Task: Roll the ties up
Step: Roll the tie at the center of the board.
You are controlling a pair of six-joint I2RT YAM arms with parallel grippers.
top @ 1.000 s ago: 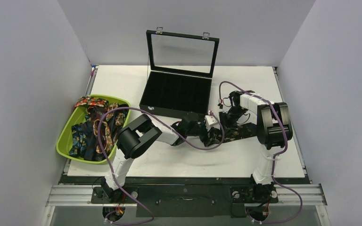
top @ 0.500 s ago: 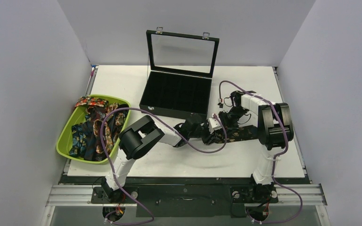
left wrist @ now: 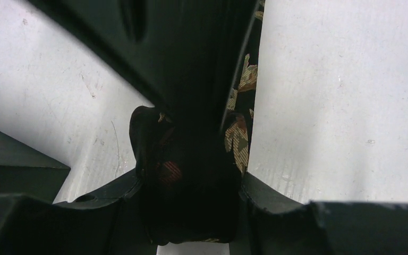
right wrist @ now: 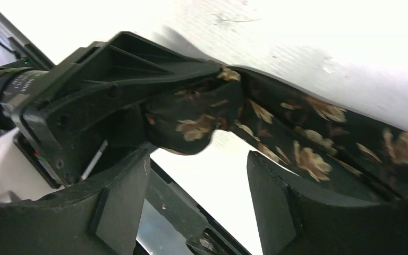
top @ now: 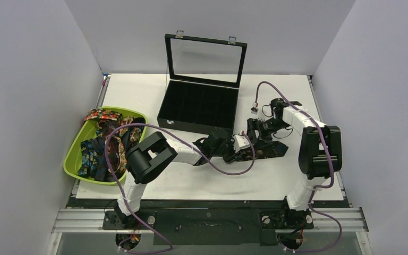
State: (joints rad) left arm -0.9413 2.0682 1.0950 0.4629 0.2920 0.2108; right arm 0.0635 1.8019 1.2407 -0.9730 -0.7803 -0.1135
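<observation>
A dark tie with tan-gold florals (top: 270, 151) lies on the white table, its left end rolled into a small bundle (left wrist: 191, 175). My left gripper (left wrist: 188, 183) is shut on that roll; the unrolled strip (left wrist: 241, 106) runs away from it. From above, the left gripper (top: 232, 151) sits at the table's middle. My right gripper (right wrist: 196, 196) stands open just short of the roll (right wrist: 191, 125) with nothing between its fingers, and the flat strip (right wrist: 319, 141) passes to its right. It hovers a little behind the tie (top: 253, 133). More ties (top: 106, 146) fill a green bin.
The green bin (top: 73, 154) sits at the table's left edge. An open black case (top: 199, 109) with a glass lid stands behind the grippers. Purple cables loop over both arms. The left gripper's body (right wrist: 101, 90) is close to the right fingers.
My right gripper has opened, let go of the tie and risen slightly. My left gripper has closed on the rolled end and kept hold of it.
</observation>
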